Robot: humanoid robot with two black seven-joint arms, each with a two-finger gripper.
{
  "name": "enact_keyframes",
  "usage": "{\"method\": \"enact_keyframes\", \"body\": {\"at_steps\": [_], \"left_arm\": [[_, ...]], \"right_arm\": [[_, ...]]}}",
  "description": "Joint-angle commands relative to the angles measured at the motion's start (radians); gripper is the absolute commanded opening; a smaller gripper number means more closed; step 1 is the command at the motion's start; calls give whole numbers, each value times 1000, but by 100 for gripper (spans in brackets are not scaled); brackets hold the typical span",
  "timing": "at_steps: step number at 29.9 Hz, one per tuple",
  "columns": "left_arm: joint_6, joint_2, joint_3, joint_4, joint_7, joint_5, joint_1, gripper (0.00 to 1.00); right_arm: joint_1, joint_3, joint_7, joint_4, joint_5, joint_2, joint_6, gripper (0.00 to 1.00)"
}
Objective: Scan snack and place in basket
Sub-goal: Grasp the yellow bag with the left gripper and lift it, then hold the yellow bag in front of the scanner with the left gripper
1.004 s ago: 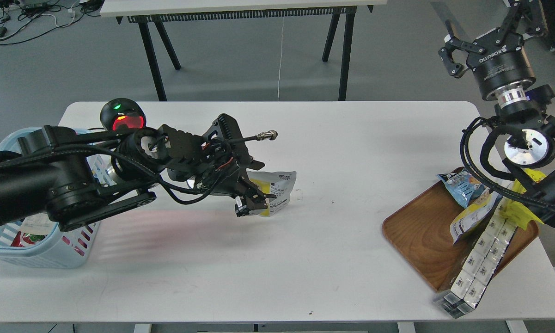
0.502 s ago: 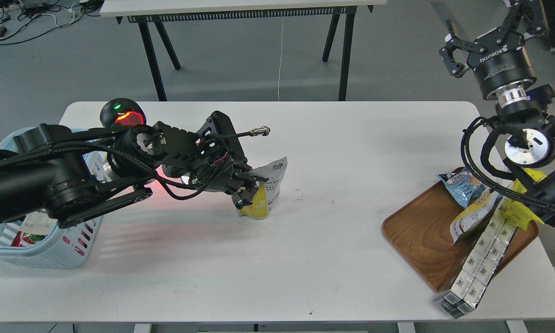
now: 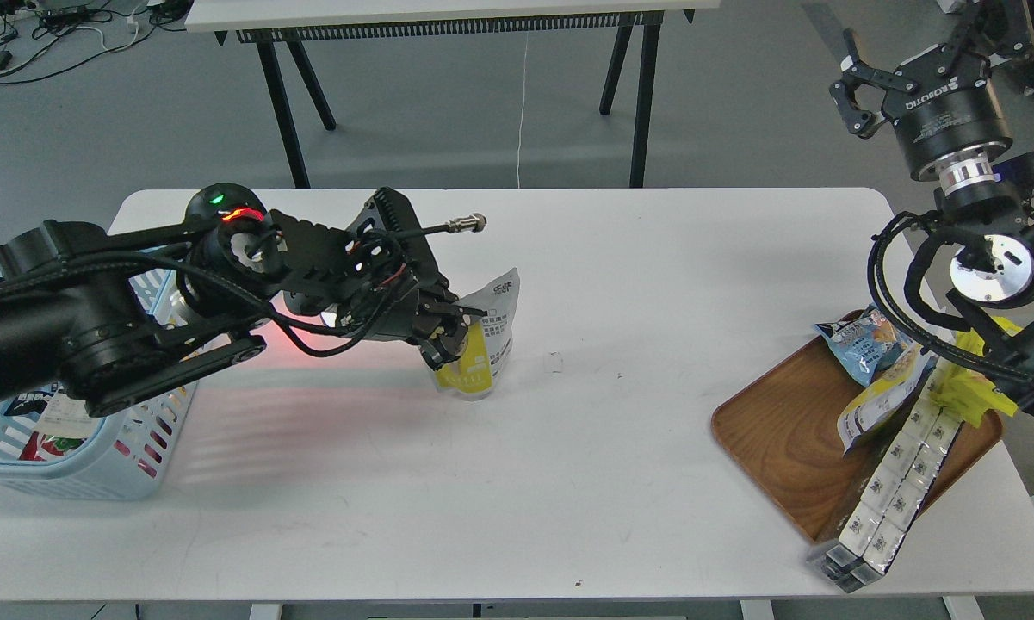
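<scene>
The left hand sits left of centre in the frame, its fingers closed on the snack, a yellow pouch with a white printed back. The pouch hangs tilted in that grip, its top corner pointing up and to the right and its yellow bottom low over the white tabletop; whether it touches the surface is hard to tell. The fingers themselves are dark and crowded by cables, so only the pinch on the pouch's left edge reads clearly.

Behind the left arm, at the left edge of the frame, the light blue basket is largely covered by the arm and cut off by the border; a few packets show through its slotted side. A round black scanner with a red glow and a green dot peeks over the arm, and red light spills onto the tabletop below.

In the upper right corner, the right hand is raised off the tabletop, fingers spread wide with nothing in them. Below it, a brown wooden tray holds a blue snack bag, a bright yellow pack partly hidden by the arm, and a long strip of small white packets overhanging the tray's edge.
</scene>
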Motion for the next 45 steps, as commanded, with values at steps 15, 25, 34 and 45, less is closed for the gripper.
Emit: {"method": "enact_keyframes", "body": {"at_steps": [15,25,34,45], "left_arm": [[0,272,-114,-60,-179,0,0,0],[0,278,-120,-13,-184,0,-8,0],[0,278,-121,58,-221,0,-12,0],[0,278,-124,92,-221,0,-14,0]], "right_arm": [[10,18,0,-2,-2,1,-4,99],[7,13,0,-2,-3,3,-4,99],[8,16,0,-3,-3,12,-5,99],[10,16,0,-3,-3,13,-4,99]]}}
